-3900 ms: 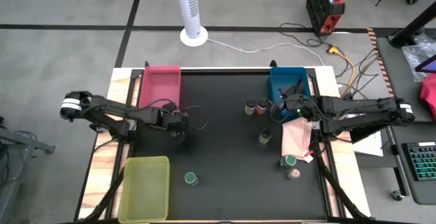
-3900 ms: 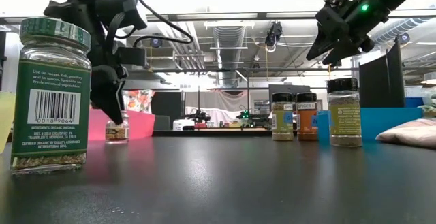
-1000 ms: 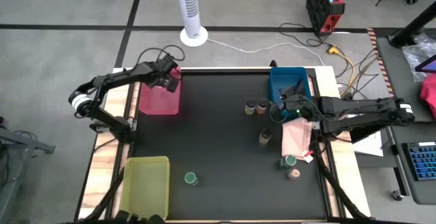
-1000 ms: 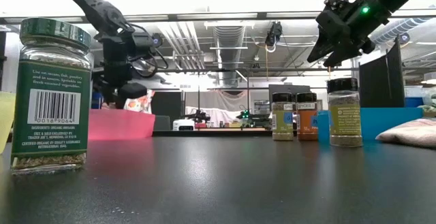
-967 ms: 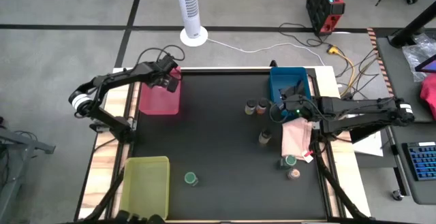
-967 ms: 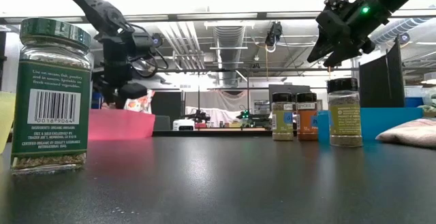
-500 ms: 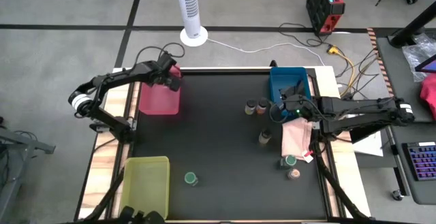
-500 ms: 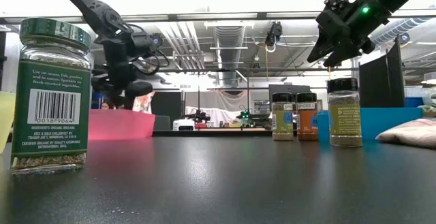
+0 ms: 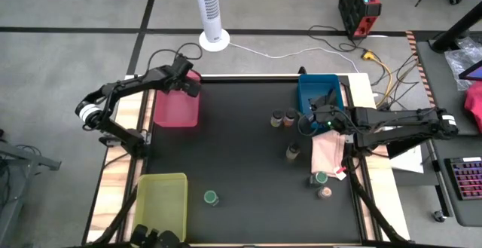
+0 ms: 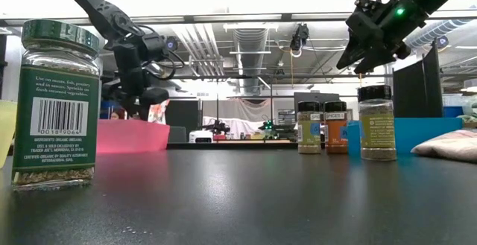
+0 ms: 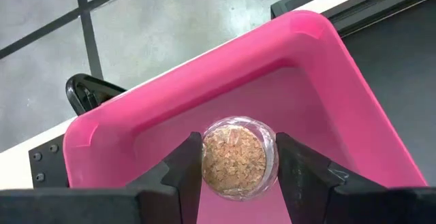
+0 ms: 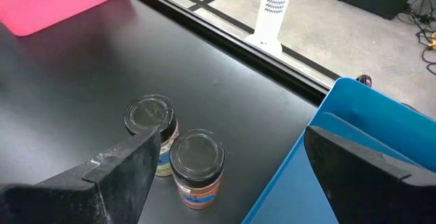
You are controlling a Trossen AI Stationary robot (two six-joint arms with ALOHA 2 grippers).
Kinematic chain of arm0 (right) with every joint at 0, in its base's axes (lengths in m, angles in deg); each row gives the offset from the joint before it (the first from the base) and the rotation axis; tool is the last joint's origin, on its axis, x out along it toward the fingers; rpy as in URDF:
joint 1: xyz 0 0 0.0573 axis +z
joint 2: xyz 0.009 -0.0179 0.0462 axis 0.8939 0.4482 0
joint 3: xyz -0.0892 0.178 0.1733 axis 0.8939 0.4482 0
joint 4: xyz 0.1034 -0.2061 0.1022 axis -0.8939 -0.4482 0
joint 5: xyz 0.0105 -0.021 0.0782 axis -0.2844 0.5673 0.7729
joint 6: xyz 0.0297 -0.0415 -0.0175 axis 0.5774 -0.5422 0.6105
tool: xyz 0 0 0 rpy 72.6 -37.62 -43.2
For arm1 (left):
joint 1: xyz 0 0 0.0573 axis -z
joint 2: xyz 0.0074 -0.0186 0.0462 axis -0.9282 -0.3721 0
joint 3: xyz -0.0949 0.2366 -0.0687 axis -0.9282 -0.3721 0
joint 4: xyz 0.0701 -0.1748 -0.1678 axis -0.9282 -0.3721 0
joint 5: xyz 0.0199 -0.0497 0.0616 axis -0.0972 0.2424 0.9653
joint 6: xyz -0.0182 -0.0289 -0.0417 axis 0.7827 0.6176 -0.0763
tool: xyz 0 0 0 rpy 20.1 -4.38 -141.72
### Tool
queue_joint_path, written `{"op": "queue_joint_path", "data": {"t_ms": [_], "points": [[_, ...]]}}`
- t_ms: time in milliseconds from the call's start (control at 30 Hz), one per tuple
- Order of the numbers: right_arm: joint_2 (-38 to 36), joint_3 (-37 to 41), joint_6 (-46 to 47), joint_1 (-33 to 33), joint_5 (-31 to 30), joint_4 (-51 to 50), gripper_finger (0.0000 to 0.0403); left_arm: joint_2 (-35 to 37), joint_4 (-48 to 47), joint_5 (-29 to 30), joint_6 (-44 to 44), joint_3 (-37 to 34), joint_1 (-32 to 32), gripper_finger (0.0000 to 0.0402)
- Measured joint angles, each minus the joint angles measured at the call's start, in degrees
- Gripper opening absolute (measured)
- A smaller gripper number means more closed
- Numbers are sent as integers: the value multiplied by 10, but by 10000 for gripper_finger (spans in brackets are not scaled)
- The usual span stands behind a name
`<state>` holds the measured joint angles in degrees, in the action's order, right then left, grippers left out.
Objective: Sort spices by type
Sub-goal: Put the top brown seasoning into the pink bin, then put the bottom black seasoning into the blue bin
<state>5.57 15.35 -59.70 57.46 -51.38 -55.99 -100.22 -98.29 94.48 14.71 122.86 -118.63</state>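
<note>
Clamping a round glass spice jar (image 11: 238,158), the left gripper (image 11: 238,166) hangs over the glossy pink tray (image 11: 204,88); right gripper (image 12: 228,156) agape.

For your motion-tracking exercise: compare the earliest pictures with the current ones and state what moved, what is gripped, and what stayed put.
The left gripper lifted a small spice jar off the black table and carried it to the far end of the pink tray, where it holds it above the tray. The right gripper stayed open near the blue tray; the other jars did not move.
</note>
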Motion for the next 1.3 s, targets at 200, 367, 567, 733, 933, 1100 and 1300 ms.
{"op": "queue_joint_path", "data": {"t_ms": [200, 367, 567, 733, 933, 1100, 1300], "points": [[0, 0, 0, 0, 0, 0, 354, 0, 1, 0, 1, -2, 0, 140], [0, 0, 0, 0, 0, 0, 354, 0, -2, 0, 5, -12, 0, 141], [0, 0, 0, 0, 0, 0, 354, 0, 6, 0, 6, -26, 0, 142], [0, 0, 0, 0, 0, 0, 354, 0, 14, 0, 5, -37, 0, 143], [0, 0, 0, 0, 0, 0, 354, 0, 22, 2, 7, -38, 0, 160], [0, 0, 0, 0, 0, 0, 354, 0, 23, 5, 14, -38, 0, 191], [0, 0, 0, 0, 0, 0, 354, 0, 23, 5, 14, -38, 0, 215]]}}
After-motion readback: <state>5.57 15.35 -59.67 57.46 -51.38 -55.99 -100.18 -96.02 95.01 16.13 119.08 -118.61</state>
